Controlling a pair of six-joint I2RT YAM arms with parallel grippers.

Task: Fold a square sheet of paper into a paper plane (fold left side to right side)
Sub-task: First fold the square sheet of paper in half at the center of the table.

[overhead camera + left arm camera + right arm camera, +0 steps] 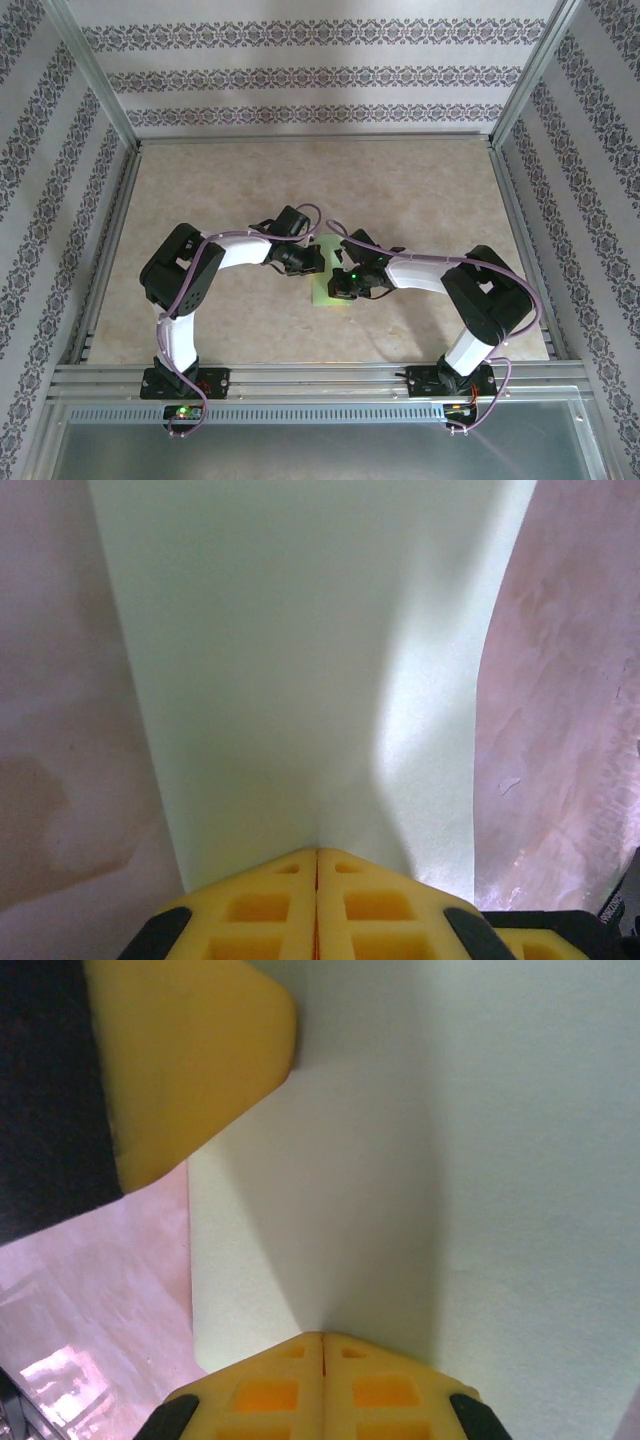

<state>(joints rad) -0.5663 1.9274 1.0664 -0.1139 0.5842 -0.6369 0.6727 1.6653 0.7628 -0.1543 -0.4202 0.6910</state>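
The light-green sheet of paper (323,294) lies flat at the table's middle, mostly hidden under both grippers in the top view. My left gripper (311,262) is shut, and its yellow fingertips rest at the middle of the paper's left side. My right gripper (346,287) is also shut, with its tips down on the paper (520,1160). The paper is pinched between both pairs of jaws. In the right wrist view the left gripper's yellow finger (190,1060) sits at the upper left, touching the sheet. The paper's right edge (482,730) curves slightly in the left wrist view.
The beige marbled table (250,190) is ringed by aluminium rails (120,230) and patterned walls. Both arms bend inward from their bases at the near edge, and purple cables run along them.
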